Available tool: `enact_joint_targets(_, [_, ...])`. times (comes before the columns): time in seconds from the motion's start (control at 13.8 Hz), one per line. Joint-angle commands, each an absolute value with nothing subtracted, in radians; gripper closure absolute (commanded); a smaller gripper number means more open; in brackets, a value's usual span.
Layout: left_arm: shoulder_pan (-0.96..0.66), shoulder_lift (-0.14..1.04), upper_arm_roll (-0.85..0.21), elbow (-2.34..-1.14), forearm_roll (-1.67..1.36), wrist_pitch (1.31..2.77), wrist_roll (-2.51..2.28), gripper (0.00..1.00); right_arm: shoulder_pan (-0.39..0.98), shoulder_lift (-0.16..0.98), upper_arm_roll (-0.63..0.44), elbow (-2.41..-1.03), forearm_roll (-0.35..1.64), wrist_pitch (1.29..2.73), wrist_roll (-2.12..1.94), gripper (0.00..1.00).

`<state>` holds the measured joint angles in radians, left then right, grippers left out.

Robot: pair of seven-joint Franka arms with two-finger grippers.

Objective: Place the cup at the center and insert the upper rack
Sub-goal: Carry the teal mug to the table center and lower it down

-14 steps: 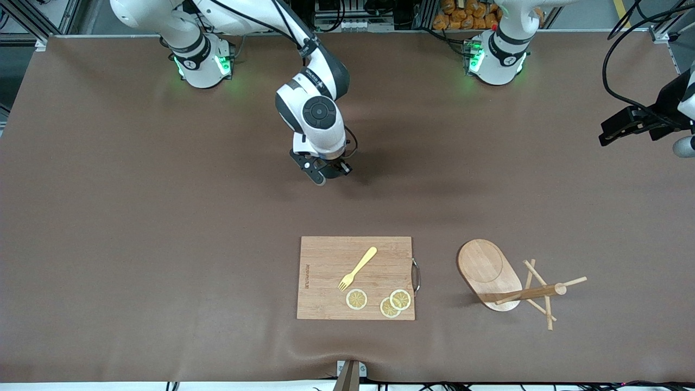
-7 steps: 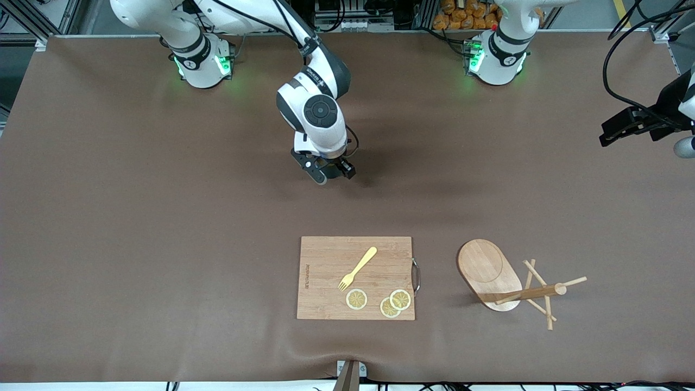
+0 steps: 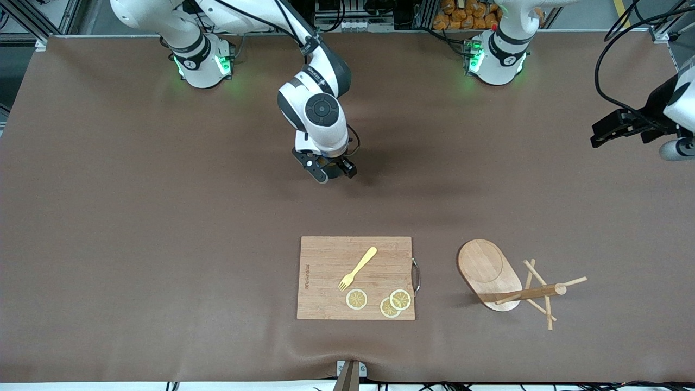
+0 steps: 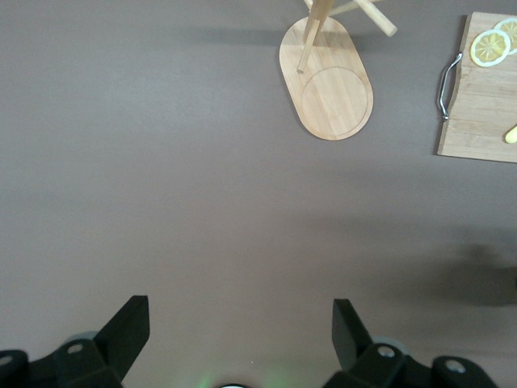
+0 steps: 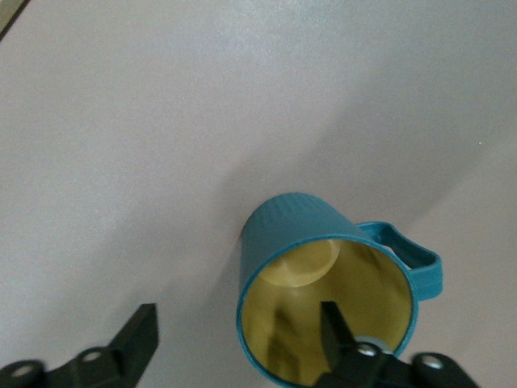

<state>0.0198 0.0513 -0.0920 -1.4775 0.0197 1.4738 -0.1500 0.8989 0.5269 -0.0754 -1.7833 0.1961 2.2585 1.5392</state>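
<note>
Ribbed dark teal mug [image 5: 323,283] upright on the brown table [image 3: 163,217] beneath the right hand [image 5: 234,339], one of its spread fingers [image 5: 335,327] inside the rim; wooden mug tree [image 3: 502,279] beside the cutting board [image 3: 326,260]; left hand [image 4: 238,327] spread wide, waiting.

A brown-covered table [image 3: 136,228] is carrying a teal cup [image 5: 323,291] standing upright near its middle, a wooden cutting board [image 3: 326,255] nearer the front camera, and the upper rack [image 3: 488,271] standing upright beside the board toward the left arm's end.
</note>
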Motion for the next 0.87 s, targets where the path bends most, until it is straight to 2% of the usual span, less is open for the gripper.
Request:
enact_joint_targets(0.0, [0.021,0.075,-0.094,-1.473,0.015,1.500,-0.141,0.00,0.919,0.531,-0.091,-1.776,0.213,2.258,1.549,0.52])
enact_joint_targets(0.14, [0.020,0.077,-0.095,-1.473,0.015,1.520,-0.141,0.00,0.919,0.531,-0.091,-1.778,0.213,2.255,1.549,0.87])
enact_joint_targets(0.22, [0.020,0.077,-0.095,-1.474,0.015,1.525,-0.141,0.00,0.919,0.531,-0.091,-1.778,0.213,2.253,1.549,1.00])
enact_joint_targets(0.8, [0.012,0.097,-0.095,-1.477,0.015,1.537,-0.141,0.00,0.959,0.528,-0.089,-1.733,0.215,2.249,1.606,1.00])
